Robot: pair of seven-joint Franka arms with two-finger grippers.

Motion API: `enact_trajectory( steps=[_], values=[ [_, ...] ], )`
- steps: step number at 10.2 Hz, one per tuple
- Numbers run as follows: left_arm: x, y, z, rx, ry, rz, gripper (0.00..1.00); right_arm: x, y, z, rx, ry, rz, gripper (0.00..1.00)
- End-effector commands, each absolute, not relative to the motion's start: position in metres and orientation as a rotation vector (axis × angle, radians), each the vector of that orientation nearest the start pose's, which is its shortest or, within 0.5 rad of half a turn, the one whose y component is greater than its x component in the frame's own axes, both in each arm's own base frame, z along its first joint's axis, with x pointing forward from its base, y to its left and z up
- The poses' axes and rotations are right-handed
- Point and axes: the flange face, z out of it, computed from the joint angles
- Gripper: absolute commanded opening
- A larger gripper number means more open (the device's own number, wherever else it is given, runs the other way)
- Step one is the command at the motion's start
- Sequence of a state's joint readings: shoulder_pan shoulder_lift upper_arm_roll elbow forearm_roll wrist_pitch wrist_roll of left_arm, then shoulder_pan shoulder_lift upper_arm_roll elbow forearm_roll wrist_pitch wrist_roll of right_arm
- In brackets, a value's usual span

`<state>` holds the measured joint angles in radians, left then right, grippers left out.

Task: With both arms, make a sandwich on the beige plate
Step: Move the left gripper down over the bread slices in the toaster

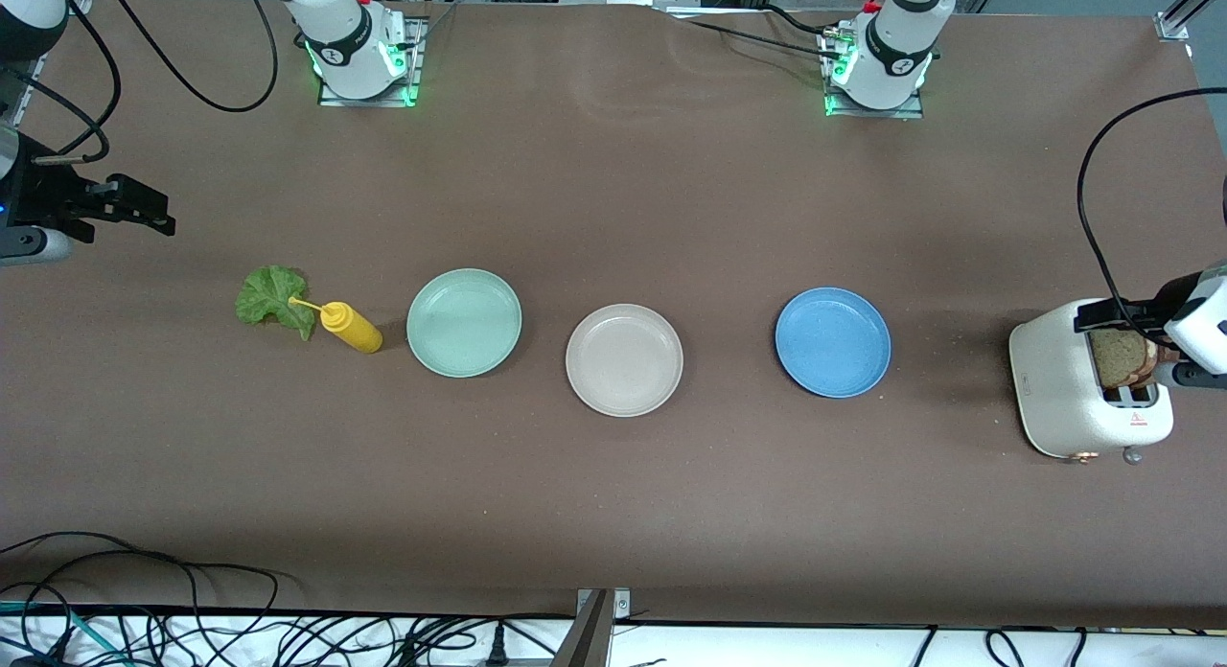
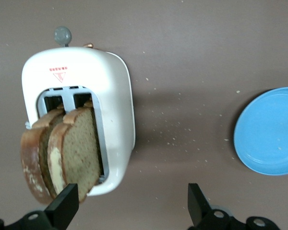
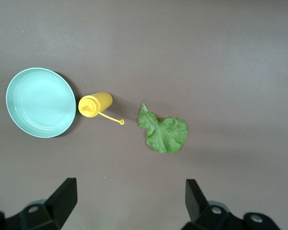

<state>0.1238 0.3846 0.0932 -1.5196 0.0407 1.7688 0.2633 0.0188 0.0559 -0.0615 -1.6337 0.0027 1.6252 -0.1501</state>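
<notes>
Two brown bread slices (image 1: 1122, 358) stand in the slots of a white toaster (image 1: 1059, 389) at the left arm's end of the table. In the left wrist view both slices (image 2: 74, 143) stick out of the toaster (image 2: 110, 91). My left gripper (image 1: 1117, 314) hangs open over the toaster; its own view (image 2: 132, 203) shows one fingertip (image 2: 62, 206) beside the nearer slice, holding nothing. The green lettuce leaf (image 1: 273, 298) lies flat at the right arm's end of the table (image 3: 165, 134). My right gripper (image 1: 149, 215) is open and empty over bare table there (image 3: 130, 196). The beige plate (image 1: 623, 358) is empty mid-table.
A yellow squeeze bottle (image 1: 350, 327) (image 3: 96, 104) stands beside the lettuce, its cap strap toward the leaf. A mint-green plate (image 1: 464, 322) and a blue plate (image 1: 832, 341) flank the beige plate, both empty. The blue plate (image 2: 271, 132) shows in the left wrist view. Cables run along the table's front edge.
</notes>
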Motion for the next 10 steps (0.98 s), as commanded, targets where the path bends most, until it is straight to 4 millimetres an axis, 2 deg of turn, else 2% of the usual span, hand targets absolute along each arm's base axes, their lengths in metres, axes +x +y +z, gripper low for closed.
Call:
enact_trajectory(
  steps=[1, 4, 9, 10],
  values=[
    [0.650, 0.148, 0.415, -3.071, 0.136, 0.244, 1.00, 0.573, -0.024, 0.574, -3.117, -0.156, 0.100, 1.00],
    [0.651, 0.165, 0.402, -3.048, 0.134, 0.247, 1.00, 0.573, -0.025, 0.574, -3.116, -0.161, 0.103, 1.00],
    [0.646, 0.184, 0.399, -3.038, 0.120, 0.260, 1.00, 0.572, -0.025, 0.571, -3.114, -0.168, 0.117, 1.00],
    [0.646, 0.186, 0.393, -3.041, 0.120, 0.274, 1.00, 0.572, -0.025, 0.573, -3.116, -0.175, 0.108, 1.00]
  ],
)
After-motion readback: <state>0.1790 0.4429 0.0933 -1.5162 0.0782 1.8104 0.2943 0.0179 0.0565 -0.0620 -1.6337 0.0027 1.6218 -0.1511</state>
